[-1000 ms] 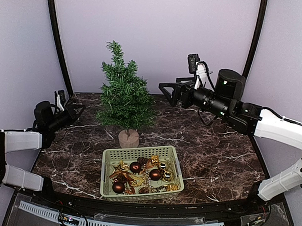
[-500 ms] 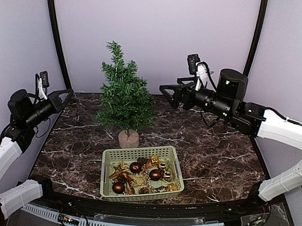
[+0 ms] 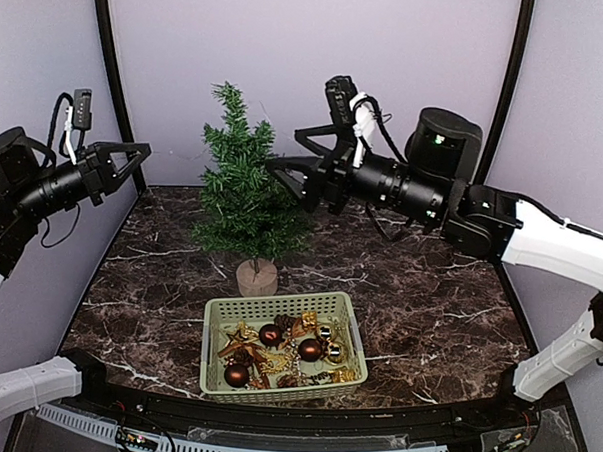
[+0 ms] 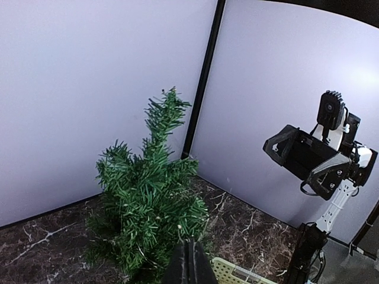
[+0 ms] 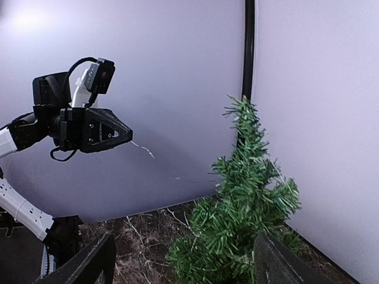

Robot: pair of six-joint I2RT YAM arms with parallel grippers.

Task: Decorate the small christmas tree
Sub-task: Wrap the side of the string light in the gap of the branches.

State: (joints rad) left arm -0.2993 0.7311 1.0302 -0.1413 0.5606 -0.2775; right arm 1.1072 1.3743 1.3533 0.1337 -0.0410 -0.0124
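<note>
Small christmas tree point(image 3: 248, 199) stands upright on the desk point(image 3: 429, 292) just behind the basket point(image 3: 278, 303), left claw point(image 3: 140, 151) pinched shut high off the basket's left, right claw point(image 3: 284, 157) gaping wide, empty, high behind it.

Left claw point(image 3: 143, 151) higher; right claw point(image 3: 283, 151) nearer tree point(image 3: 245, 199)

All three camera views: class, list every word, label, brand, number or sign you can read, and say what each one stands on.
No text can be read in any view.
The small christmas tree, the basket and the table carry no lettering.
The small device on the front rail shows marks too small to read.
</note>
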